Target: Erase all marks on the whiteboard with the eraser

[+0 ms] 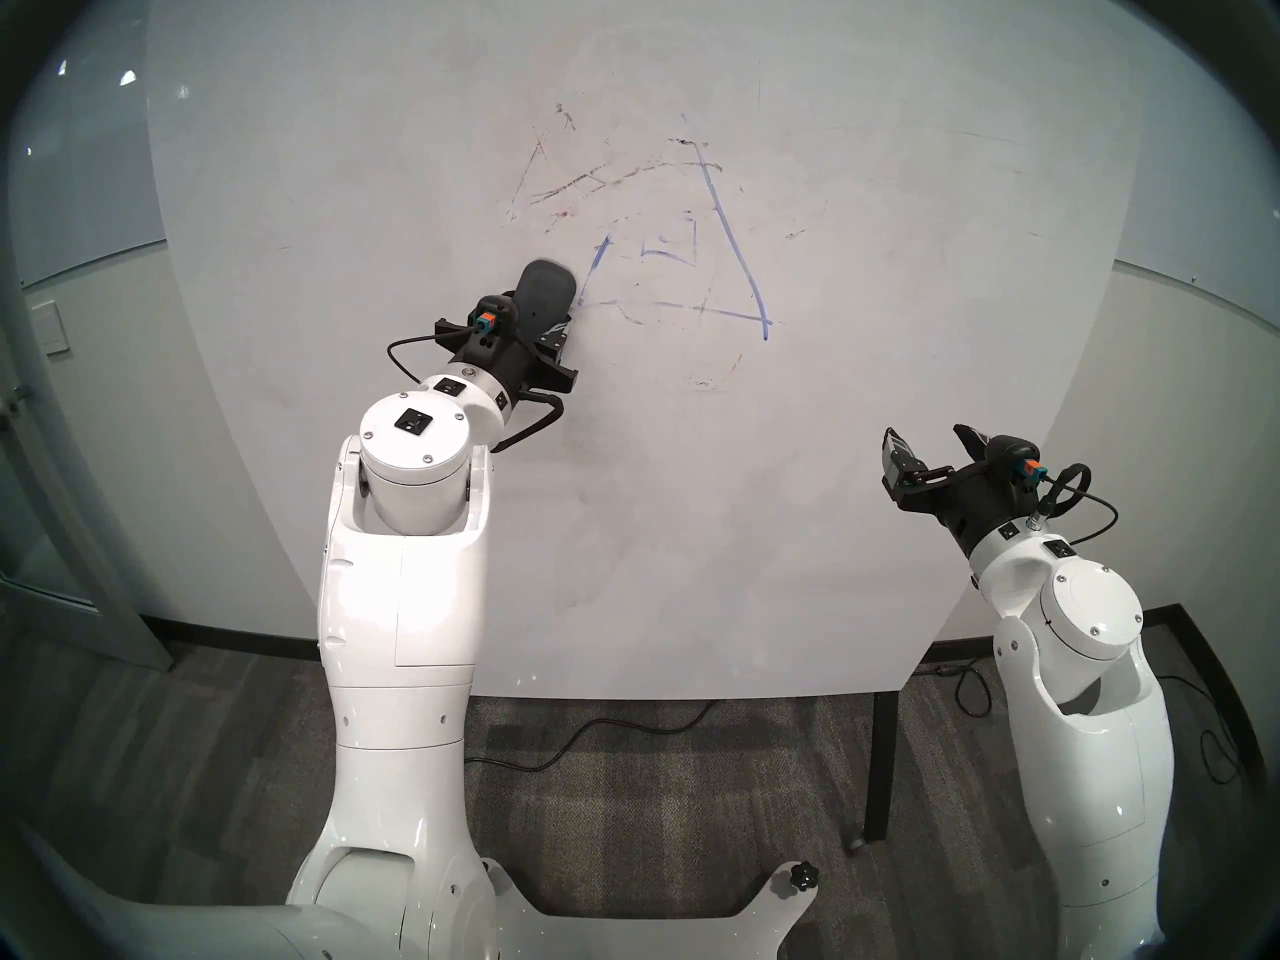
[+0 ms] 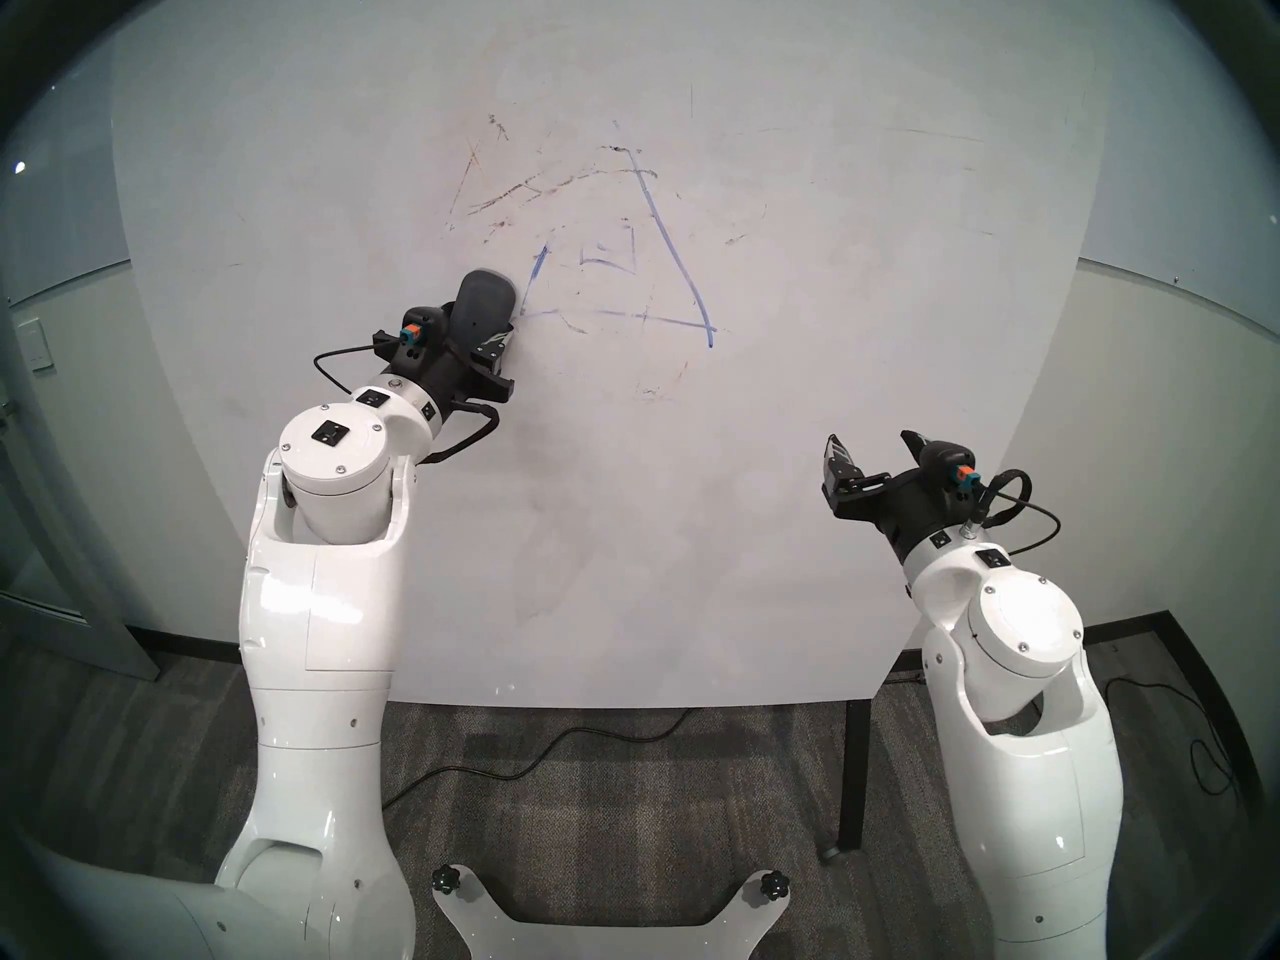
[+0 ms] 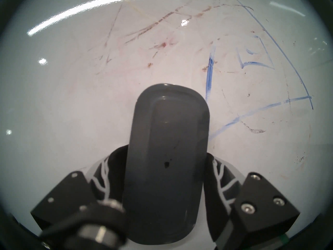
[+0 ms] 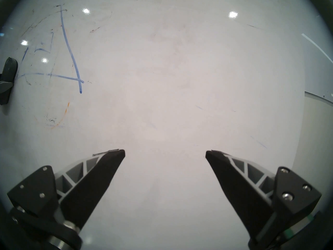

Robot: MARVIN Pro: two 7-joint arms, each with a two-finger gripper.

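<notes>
left gripper (image 1: 547, 328) clamps the eraser (image 1: 547, 292) against the whiteboard (image 1: 900, 453), wiping in hand. just right of the pad, blue marks (image 1: 734, 245) remain (next: sweep rightward, judged). right gripper (image 1: 931, 453) gapes, empty.

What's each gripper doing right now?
Left gripper: closed on the eraser, at the whiteboard.
Right gripper: open, holding nothing.
</notes>
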